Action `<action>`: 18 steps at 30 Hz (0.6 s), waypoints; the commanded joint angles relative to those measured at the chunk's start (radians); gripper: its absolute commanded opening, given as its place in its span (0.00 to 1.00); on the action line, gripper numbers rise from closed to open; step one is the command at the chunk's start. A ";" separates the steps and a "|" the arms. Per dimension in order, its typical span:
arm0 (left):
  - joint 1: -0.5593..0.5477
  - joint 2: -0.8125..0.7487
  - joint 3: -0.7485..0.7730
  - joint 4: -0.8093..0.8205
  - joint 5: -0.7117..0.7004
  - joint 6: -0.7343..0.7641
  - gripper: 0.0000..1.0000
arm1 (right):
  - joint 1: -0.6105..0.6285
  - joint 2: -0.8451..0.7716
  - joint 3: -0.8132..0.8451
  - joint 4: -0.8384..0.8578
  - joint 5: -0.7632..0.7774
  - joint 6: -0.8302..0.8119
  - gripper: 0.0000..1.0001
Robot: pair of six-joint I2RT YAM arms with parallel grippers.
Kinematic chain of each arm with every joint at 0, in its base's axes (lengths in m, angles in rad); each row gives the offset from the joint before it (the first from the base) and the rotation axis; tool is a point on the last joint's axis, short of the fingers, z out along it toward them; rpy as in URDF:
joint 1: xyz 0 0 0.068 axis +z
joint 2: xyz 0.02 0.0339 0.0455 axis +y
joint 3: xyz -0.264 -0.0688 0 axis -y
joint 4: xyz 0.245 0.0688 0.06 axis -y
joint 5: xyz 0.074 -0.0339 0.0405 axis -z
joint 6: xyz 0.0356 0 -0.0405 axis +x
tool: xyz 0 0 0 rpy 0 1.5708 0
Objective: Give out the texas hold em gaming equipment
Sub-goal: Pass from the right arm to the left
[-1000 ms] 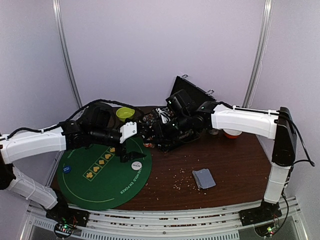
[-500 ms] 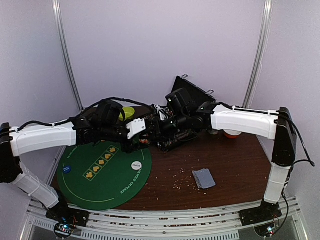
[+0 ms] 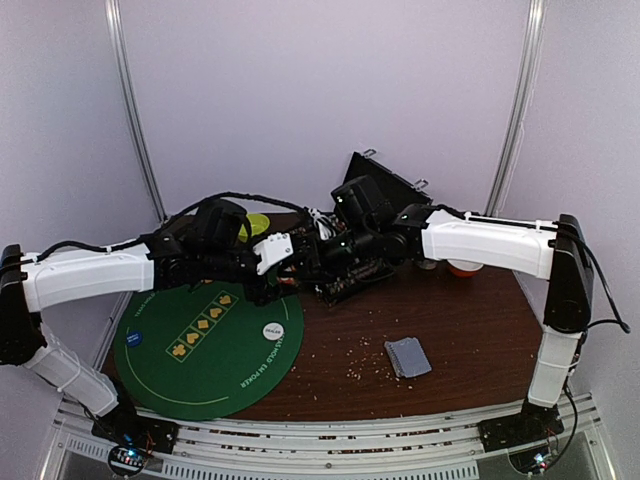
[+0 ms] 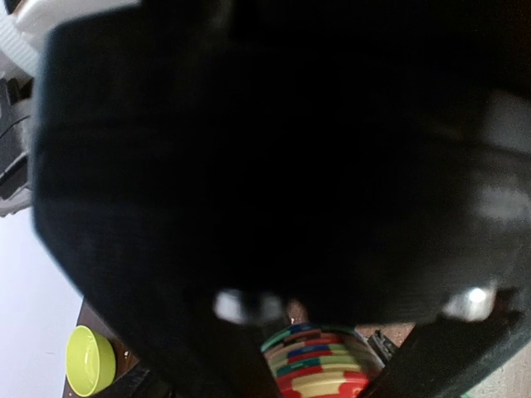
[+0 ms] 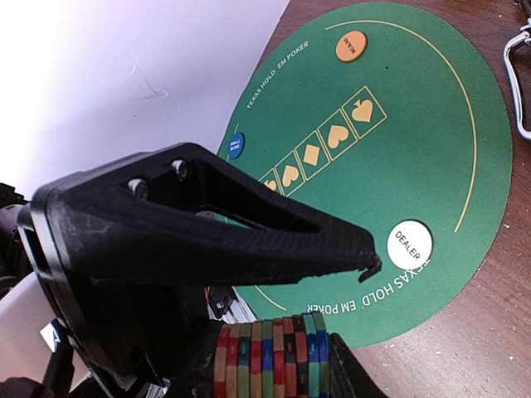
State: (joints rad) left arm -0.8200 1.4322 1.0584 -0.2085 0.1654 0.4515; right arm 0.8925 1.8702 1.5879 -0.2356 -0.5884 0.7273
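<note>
Black case (image 3: 350,288): left arm (image 3: 90,275) and right arm (image 3: 480,245) are crowding it.
Front right: table (image 3: 480,320) is lying open around cards (image 3: 407,357).

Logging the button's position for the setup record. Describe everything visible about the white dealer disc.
The dealer disc is a small, flat, round white piece, seemingly smooth plastic, with DEALER printed across it in dark capitals. It lies face up on the green mat, close to the mat's edge and beside its white printed lettering. Only the mat touches it.
</note>
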 commanded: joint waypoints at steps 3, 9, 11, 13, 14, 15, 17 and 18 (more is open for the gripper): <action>-0.003 0.011 0.032 0.050 0.027 -0.014 0.58 | 0.005 -0.007 0.021 0.044 -0.017 0.005 0.00; -0.002 0.003 0.027 0.067 0.085 -0.033 0.67 | 0.005 -0.002 0.022 0.044 -0.017 0.009 0.00; -0.002 0.006 0.026 0.068 0.082 -0.038 0.66 | 0.005 -0.003 0.024 0.044 -0.014 0.007 0.00; -0.003 0.008 0.026 0.063 0.080 -0.038 0.57 | 0.005 -0.003 0.026 0.042 -0.013 0.005 0.00; -0.002 0.008 0.025 0.061 0.081 -0.036 0.50 | 0.006 -0.003 0.026 0.042 -0.013 0.004 0.00; -0.002 0.008 0.025 0.057 0.082 -0.034 0.42 | 0.005 -0.003 0.026 0.042 -0.014 0.005 0.00; -0.002 0.007 0.025 0.051 0.078 -0.031 0.23 | 0.005 -0.004 0.026 0.040 -0.015 0.005 0.00; -0.003 0.005 0.024 0.047 0.073 -0.031 0.16 | 0.005 -0.005 0.026 0.037 -0.013 0.002 0.00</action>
State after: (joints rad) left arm -0.8249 1.4330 1.0588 -0.1947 0.2268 0.4198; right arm 0.8925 1.8702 1.5890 -0.2214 -0.5884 0.7326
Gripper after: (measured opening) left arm 0.342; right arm 0.350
